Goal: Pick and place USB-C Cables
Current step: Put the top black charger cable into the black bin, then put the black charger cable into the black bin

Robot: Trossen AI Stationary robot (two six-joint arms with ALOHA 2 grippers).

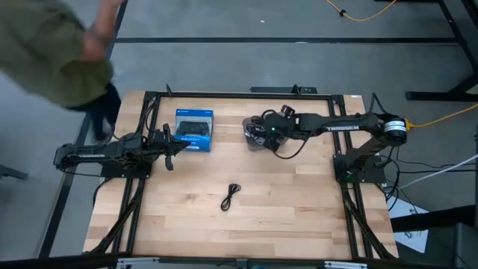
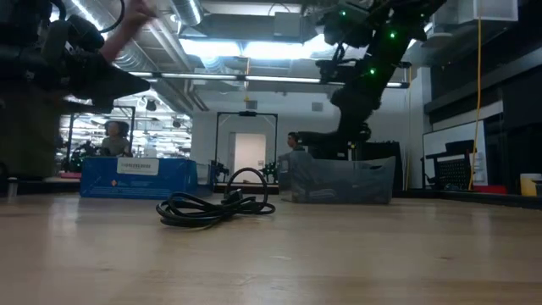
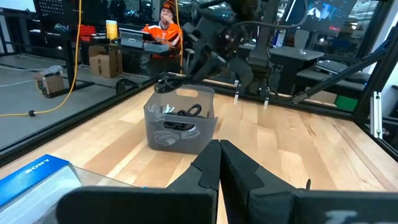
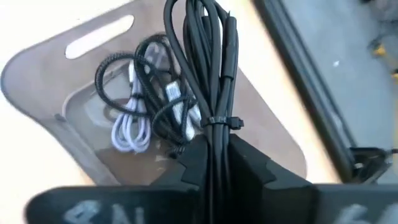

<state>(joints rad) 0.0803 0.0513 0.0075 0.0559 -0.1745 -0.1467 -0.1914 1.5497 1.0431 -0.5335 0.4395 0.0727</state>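
Note:
A black coiled USB-C cable (image 4: 208, 56), bound by a tie, is in my right gripper (image 4: 214, 148), which is shut on it above the clear bin (image 1: 254, 142). Inside the bin lie a light grey cable (image 4: 127, 132) and a dark braided one (image 4: 166, 115). Another black cable (image 1: 231, 196) lies loose on the wooden table, near the middle, also seen in the low view (image 2: 216, 206). My left gripper (image 3: 219, 155) is shut and waits near the blue box (image 1: 194, 129) at the table's left. My right gripper pinches the black cable bundle between its two fingers, just behind the tie (image 4: 222, 122). The fingers point down from above and lie along the bundle. The coil's loop end (image 4: 193, 18) sticks out past the fingertips, lifted clear over the bin's opening.
The blue box (image 2: 138, 176) lies flat left of the bin (image 2: 339, 180). A person in an olive sleeve (image 1: 52, 52) stands beyond the table's far left corner. Black frame rails (image 1: 239, 96) run along the table's edges. Bare wood lies around the loose cable.

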